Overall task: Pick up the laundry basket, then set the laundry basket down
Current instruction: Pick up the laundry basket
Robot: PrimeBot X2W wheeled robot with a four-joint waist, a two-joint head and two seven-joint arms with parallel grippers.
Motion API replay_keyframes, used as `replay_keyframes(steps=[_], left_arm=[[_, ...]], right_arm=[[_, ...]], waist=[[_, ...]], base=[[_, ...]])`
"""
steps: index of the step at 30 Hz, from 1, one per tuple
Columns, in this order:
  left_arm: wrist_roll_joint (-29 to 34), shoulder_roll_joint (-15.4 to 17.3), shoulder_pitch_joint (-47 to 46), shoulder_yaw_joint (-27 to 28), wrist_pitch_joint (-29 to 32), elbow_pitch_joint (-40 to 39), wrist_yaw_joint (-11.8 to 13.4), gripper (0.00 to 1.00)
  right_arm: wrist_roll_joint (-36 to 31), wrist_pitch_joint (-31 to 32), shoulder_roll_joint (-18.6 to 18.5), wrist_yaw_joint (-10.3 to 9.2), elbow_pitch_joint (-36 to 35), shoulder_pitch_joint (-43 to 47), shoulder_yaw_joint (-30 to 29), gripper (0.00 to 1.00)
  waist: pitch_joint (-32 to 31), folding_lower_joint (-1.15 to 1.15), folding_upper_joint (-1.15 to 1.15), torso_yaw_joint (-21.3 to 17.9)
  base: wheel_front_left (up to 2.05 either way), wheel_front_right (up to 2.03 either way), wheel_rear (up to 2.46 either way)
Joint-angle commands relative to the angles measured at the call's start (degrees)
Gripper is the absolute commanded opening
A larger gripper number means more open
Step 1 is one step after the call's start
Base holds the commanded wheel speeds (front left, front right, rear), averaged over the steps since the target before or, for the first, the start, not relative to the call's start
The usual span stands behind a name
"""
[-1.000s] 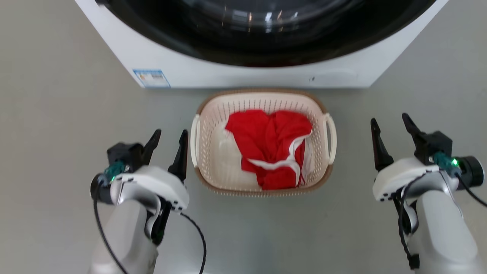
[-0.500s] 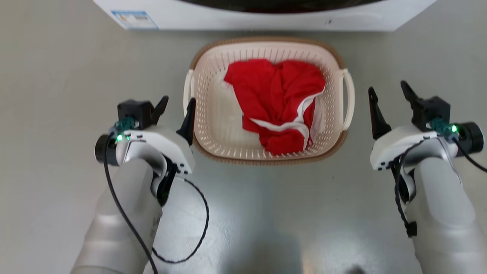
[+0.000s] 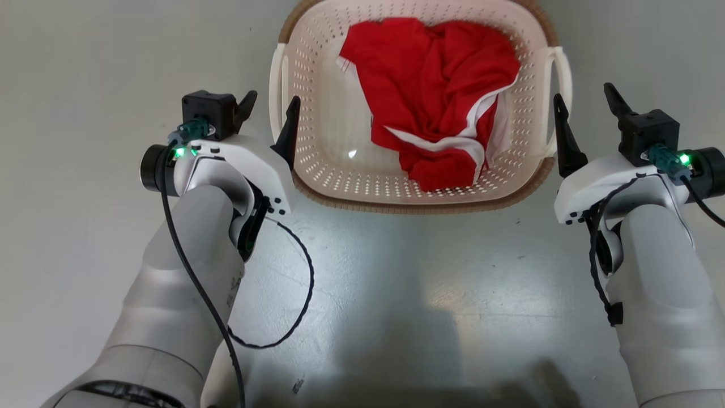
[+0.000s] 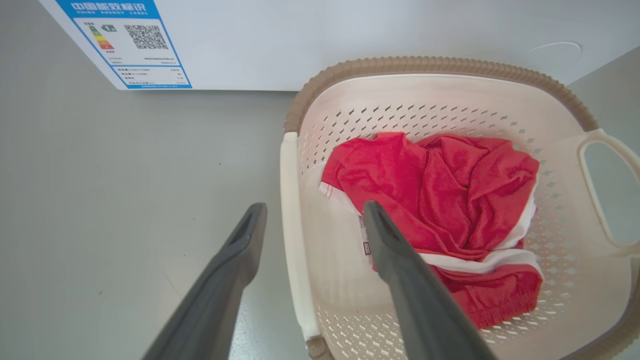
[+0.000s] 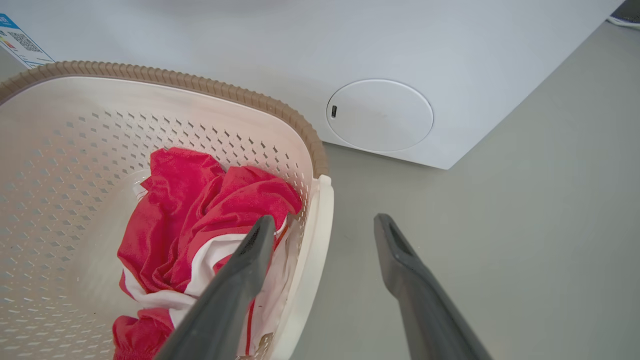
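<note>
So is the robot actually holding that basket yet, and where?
Nothing is held yet. Both the left gripper and right gripper are open, each straddling a side handle of the laundry basket.

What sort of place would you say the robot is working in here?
Probably a laundry area, at home or in a test room: a laundry basket holding a red garment sits on a plain grey floor before a white appliance with an energy label and a round service cover.
</note>
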Motion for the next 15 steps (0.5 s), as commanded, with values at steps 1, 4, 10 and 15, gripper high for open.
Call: replay_keyframes(steps=[1, 4, 10, 15], left_arm=[[-0.71, 1.37, -0.61, 0.54, -0.48, 0.16, 0.91, 1.00], [-1.03, 1.37, -1.51, 0.33, -0.50, 0.66, 1.34, 1.00], [-1.14, 1.37, -2.70, -0.69, -0.51, 1.19, 1.56, 1.00], [-1.53, 1.37, -3.69, -2.23, -0.51, 1.85, 1.66, 1.00]], right_arm=[[-0.16, -0.94, 0.50, 0.35, -0.17, 0.06, 0.99, 1.00], [-0.08, -1.11, 0.50, 0.35, 0.14, -0.43, 1.03, 1.00], [0.06, -1.63, 0.50, 0.35, 1.15, -1.39, 1.36, 1.00], [-0.37, -1.38, 0.50, 0.35, 1.73, -2.25, 1.72, 1.00]], waist=[[1.24, 0.00, 0.00, 0.38], [2.07, 0.00, 0.00, 0.50], [3.73, 0.00, 0.00, 0.46], [5.44, 0.00, 0.00, 0.48]], base=[[0.00, 0.00, 0.00], [0.00, 0.00, 0.00], [0.00, 0.00, 0.00], [0.00, 0.00, 0.00]])
